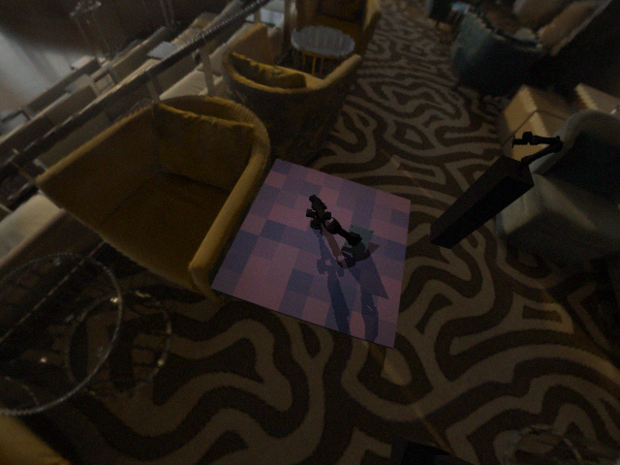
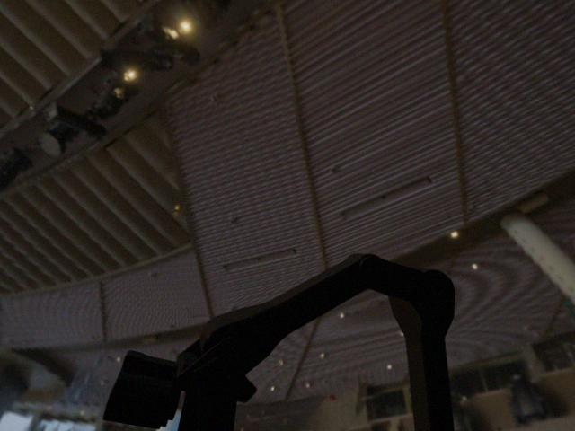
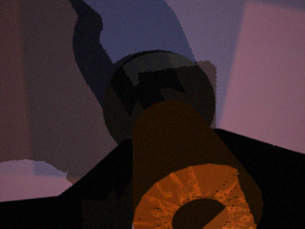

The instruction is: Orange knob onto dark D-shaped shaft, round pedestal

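Note:
In the wrist view my gripper [image 3: 172,142] is shut on the orange knob [image 3: 195,178], with a black finger on each side. The knob's lit ring-shaped face, with a dark opening, is toward the camera, and its darker side narrows toward the table. Beyond its far end is the dark round pedestal [image 3: 200,97], partly shadowed. The knob's far end overlaps the near part of the pedestal in this view; whether they touch I cannot tell. The shaft is not visible. In the top view the arm is small and black, and the knob cannot be made out.
The arm [image 1: 337,231] stands over a pink and blue checkered table top [image 1: 260,280], with a grey-green plate [image 1: 367,233] at its base. The exterior view shows the dark arm [image 2: 296,315] against the ceiling. A yellow armchair [image 1: 210,150] stands beside the table top.

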`<state>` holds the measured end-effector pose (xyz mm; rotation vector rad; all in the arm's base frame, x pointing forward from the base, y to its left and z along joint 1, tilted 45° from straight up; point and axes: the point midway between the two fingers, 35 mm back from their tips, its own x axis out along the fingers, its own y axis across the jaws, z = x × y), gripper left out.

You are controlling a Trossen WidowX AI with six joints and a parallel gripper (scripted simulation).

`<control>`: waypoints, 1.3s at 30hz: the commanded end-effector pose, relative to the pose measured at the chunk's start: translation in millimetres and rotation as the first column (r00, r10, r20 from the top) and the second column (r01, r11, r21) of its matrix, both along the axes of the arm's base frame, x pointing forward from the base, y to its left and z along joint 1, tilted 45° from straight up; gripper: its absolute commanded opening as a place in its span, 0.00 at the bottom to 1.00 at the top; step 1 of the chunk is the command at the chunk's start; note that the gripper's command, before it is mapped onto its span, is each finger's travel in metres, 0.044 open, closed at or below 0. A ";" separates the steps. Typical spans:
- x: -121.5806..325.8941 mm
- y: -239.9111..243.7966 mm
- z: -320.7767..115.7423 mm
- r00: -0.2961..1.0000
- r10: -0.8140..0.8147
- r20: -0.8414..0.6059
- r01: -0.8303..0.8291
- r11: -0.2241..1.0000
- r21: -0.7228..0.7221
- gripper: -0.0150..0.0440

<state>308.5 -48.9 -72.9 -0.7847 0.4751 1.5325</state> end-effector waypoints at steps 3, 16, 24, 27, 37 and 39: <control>0.4 -0.9 1.2 0.992 0.088 0.086 -0.088 0.996 -0.008 0.25; -0.3 1.5 -2.1 0.979 0.145 0.141 -0.144 0.989 -0.016 0.25; -0.3 1.7 -2.1 0.979 0.145 0.141 -0.144 0.989 -0.016 0.25; -0.2 1.8 -2.1 0.979 0.145 0.141 -0.144 0.989 -0.016 0.25; 0.1 1.1 -1.1 0.979 0.145 0.141 -0.144 0.989 -0.016 0.25; 0.2 -0.6 0.7 0.979 0.145 0.141 -0.144 0.989 -0.016 0.25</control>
